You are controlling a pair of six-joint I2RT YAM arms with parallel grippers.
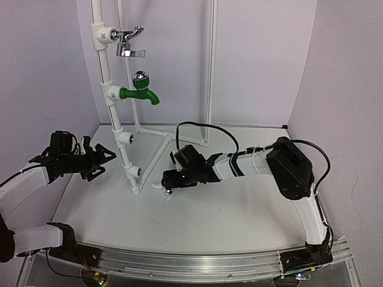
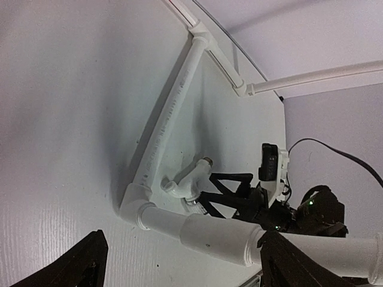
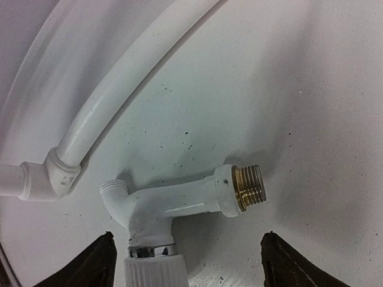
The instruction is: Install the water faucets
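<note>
One white plastic water faucet (image 3: 179, 200) lies on its side on the white table, with a brass threaded end (image 3: 248, 188) and a ribbed knob with a chrome ring (image 3: 152, 263). My right gripper (image 3: 187, 263) is open, its jaws standing either side of the faucet and not touching it. From above the faucet (image 1: 159, 186) lies just right of the pipe's foot, at the right gripper (image 1: 167, 179). It also shows in the left wrist view (image 2: 188, 182). My left gripper (image 1: 108, 161) is open and empty, left of the pipe, facing its lowest fitting (image 2: 215, 236).
A white pipe frame (image 1: 111, 113) stands at the back left. It carries an all-chrome lever tap (image 1: 128, 42), a green tap (image 1: 140, 89) and two bare fittings lower down (image 1: 125, 139), (image 1: 135, 173). Base pipes (image 1: 157, 134) run along the table behind the right gripper.
</note>
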